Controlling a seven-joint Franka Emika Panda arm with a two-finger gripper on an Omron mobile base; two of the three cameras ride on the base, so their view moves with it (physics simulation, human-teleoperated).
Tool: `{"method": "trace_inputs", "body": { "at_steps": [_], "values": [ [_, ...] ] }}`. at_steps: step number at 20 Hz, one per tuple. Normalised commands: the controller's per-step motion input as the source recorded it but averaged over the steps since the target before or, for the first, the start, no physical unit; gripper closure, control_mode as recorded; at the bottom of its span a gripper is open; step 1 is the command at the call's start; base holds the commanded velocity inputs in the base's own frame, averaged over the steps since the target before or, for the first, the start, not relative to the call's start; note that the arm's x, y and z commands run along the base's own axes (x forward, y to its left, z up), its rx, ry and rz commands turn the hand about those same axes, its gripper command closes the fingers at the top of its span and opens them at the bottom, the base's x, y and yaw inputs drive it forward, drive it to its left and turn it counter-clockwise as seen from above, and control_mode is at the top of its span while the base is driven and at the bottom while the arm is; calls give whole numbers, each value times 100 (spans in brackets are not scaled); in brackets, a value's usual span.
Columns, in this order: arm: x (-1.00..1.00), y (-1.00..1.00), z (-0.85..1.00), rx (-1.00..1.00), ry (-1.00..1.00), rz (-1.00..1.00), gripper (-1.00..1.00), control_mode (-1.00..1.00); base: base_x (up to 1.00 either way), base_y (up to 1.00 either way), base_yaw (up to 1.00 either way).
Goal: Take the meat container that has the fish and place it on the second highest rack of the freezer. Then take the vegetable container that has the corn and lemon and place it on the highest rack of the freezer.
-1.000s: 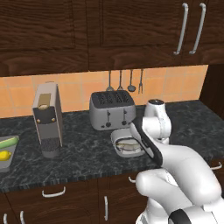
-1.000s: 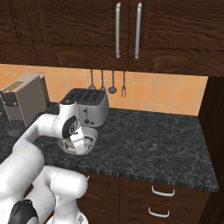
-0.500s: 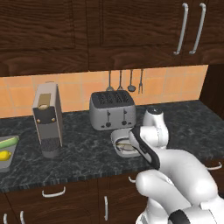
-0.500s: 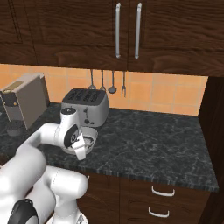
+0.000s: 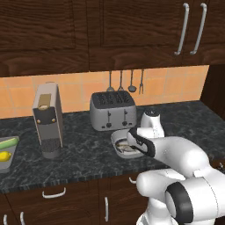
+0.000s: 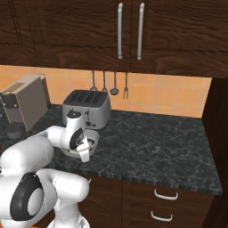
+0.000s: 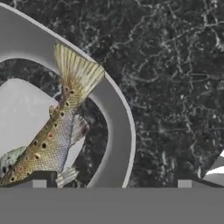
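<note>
On the dark marble counter (image 5: pixel 83 154), just in front of the one silver toaster (image 5: pixel 112 110), I see a single meat container (image 5: pixel 119 141) sitting flat, with one fish (image 7: pixel 52 135) lying in it, its tail fin draped over the thick grey rim. My gripper (image 6: pixel 85 150) hangs right at that container, pointing down at its edge; the jaws are spread as wide as they go and have hold of nothing. Through the hand camera one finger sits over the fish inside the dish and the other over bare counter outside the rim, so the rim runs between them. At the far left end of the counter I count one corn (image 5: pixel 8 143) and one lemon (image 5: pixel 4 156), lying side by side in a grey tray (image 5: pixel 6 165) cut off by the picture's edge. One tall grey coffee machine (image 5: pixel 47 119) stands between that tray and the toaster. Four utensils (image 5: pixel 125 81) hang on the tiled wall, and two long handles (image 6: pixel 130 31) show on the upper cabinets.
</note>
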Motion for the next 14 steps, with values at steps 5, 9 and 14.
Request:
{"method": "trace_inputs", "body": {
  "at_steps": [5,9,14],
  "values": [
    [0,1,-56,0,0,-3,-100,-100,0,0,0],
    [0,3,-50,0,0,-3,100,-100,0,0,0],
    [0,0,-36,0,0,-3,100,-100,0,0,0]
  ]
}}
